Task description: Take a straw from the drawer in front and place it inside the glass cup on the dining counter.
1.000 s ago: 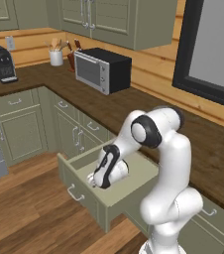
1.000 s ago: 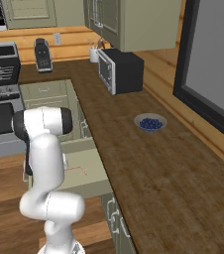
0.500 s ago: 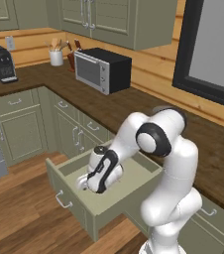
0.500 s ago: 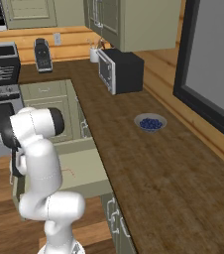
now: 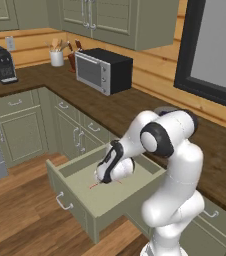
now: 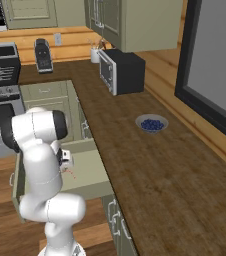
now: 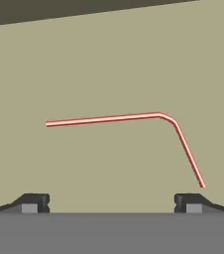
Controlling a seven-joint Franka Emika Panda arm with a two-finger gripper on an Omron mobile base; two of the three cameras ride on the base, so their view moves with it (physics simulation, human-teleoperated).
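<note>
Inside the drawer [image 5: 102, 197], pulled out from the green cabinets, we have our tool [image 7: 112, 202] hanging low over the bare floor of the box with its jaws spread wide and nothing between them. The straw [image 7: 134, 129] lies flat on that floor just ahead of the fingertips [image 7: 34, 202], apart from both. In the hand view its long arm runs crosswise, roughly along the line from one fingertip to the other, then bends and slants back toward the right-hand tip, ending just short of it. That is the relation the pick turns on, as we judge it: the jaws close along the same line the long arm follows, so we would want either a turn of the wrist or a grasp on the short slanted arm. In the left base view the straw shows as a thin red line beside the tool. The drawer holds nothing else that we can see.
</note>
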